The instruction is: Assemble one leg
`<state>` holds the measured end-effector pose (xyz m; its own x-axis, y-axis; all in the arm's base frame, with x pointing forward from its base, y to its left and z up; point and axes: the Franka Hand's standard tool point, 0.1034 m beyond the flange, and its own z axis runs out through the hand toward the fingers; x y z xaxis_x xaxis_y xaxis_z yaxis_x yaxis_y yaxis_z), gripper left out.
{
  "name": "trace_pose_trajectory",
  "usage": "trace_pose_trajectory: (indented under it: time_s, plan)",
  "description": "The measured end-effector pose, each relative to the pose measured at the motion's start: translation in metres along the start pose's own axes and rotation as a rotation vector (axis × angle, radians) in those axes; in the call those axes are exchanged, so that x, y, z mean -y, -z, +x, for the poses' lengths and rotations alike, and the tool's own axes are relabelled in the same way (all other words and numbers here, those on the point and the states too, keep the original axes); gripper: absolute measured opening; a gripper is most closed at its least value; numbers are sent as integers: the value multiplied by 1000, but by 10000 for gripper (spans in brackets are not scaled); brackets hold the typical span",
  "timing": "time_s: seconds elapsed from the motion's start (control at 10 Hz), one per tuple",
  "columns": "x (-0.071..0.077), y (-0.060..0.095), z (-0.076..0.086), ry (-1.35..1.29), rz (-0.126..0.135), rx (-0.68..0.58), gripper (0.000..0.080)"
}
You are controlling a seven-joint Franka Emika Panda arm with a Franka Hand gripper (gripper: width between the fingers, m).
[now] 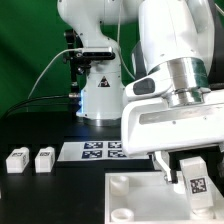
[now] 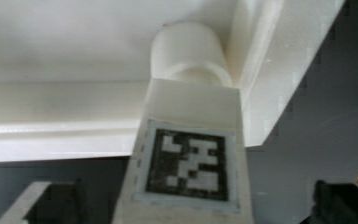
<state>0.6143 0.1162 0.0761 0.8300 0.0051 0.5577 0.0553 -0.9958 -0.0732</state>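
My gripper (image 1: 188,175) stands at the exterior view's right, over the near right corner of the large white panel (image 1: 130,195). Between its fingers stands a white leg (image 1: 195,186) with its tag facing outward. In the wrist view the leg (image 2: 190,150) runs down the middle, and its rounded end meets the panel (image 2: 69,80) at a corner. My gripper (image 2: 185,208) is open. A dark gap shows on each side between the leg and the fingers (image 2: 348,198). Two more legs (image 1: 18,159) (image 1: 44,157) lie at the exterior view's left.
The marker board (image 1: 100,150) lies flat on the black table behind the panel. The robot's white base (image 1: 100,95) stands at the back, with cables running to the exterior view's left. A green backdrop closes the rear.
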Motion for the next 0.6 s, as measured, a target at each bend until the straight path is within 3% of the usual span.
trace_pose_trajectory:
  time_s: [0.6]
  plan:
    - [0,0,0,0,0,0,649]
